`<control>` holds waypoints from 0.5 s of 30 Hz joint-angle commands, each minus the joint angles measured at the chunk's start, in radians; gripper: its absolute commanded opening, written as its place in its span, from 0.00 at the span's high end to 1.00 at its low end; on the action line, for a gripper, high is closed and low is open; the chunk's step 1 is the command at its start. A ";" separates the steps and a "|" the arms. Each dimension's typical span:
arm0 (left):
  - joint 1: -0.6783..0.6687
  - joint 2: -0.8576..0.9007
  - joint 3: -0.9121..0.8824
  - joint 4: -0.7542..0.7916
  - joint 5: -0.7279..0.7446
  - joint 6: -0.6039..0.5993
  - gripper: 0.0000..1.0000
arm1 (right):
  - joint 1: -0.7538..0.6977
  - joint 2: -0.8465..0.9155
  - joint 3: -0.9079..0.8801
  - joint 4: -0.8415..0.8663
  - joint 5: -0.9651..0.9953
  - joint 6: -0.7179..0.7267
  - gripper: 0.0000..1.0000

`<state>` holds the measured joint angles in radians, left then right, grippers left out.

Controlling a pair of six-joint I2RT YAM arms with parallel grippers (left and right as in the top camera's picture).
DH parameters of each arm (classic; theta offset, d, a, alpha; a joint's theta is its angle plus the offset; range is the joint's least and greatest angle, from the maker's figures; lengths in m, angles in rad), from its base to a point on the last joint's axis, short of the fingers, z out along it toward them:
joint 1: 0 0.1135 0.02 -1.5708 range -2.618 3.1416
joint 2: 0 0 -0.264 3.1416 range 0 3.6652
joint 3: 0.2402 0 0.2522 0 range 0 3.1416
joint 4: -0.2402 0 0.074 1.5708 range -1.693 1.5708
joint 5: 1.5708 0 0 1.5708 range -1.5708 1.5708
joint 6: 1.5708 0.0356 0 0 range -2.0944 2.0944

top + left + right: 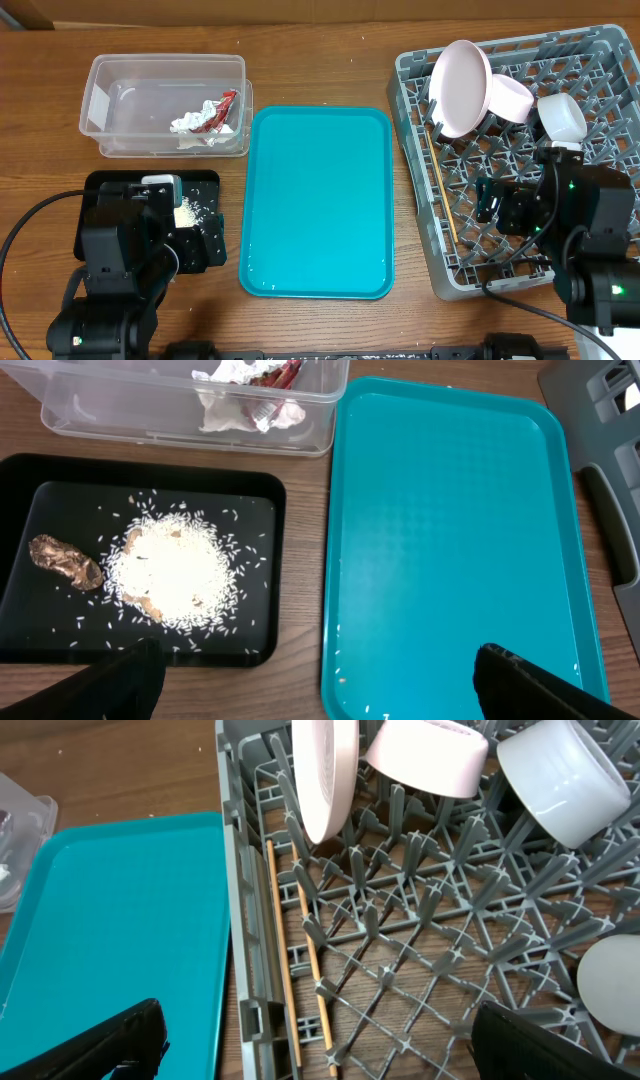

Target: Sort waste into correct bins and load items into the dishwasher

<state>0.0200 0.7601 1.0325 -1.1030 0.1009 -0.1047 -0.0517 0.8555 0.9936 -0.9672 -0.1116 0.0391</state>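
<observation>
1. The overhead view is showing the whole table: a clear tub [165, 105] sitting far left, a black tray [100, 185] near left, a teal tray [318, 200] in the middle and a grey dish rack [600, 80] on the right.
2. The napkin [188, 125] and the red-and-white wrapper [218, 112] are lying together at the right end of the tub.
3. From overhead the left arm is covering most of the black tray. The left wrist view is showing what lies in it: a heap of rice [175, 575] with stray grains around, and a brown scrap [65, 562] lying just left of the heap.
4. The left gripper [318, 660] is hanging over the near edges of the black tray and teal tray, fingers spread wide and holding nothing.
5. In the rack, the plate [322, 775] is standing on edge at the far left, the bowl [430, 755] is leaning beside it, and the cup [565, 775] is sitting tilted further right.
6. The right wrist view is showing the chopsticks [282, 960] as two separate sticks lying along the rack's left wall; overhead they are reading as one thin line.
7. That view is also catching a pale round shape [610, 980] at its right edge, hidden under the arm from overhead.
8. The right gripper [318, 1020] is hovering over the rack, fingers wide apart and empty.
</observation>
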 commanded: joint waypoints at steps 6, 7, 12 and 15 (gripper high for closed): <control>0.006 0.004 -0.003 0.000 -0.007 -0.014 0.00 | -0.001 0.074 -0.005 0.004 0.014 -0.006 0.00; 0.006 0.004 -0.003 -0.001 -0.007 -0.014 0.00 | -0.001 0.087 -0.005 0.004 0.014 -0.006 0.00; 0.006 0.004 -0.003 0.000 -0.007 -0.014 0.00 | -0.001 0.159 -0.005 0.004 0.014 -0.006 0.00; 0.006 0.004 -0.003 -0.001 -0.007 -0.014 0.00 | -0.001 0.209 -0.005 0.004 0.014 -0.006 0.00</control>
<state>0.0200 0.7639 1.0325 -1.1034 0.1009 -0.1047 -0.0517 1.0317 0.9936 -0.9665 -0.1036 0.0380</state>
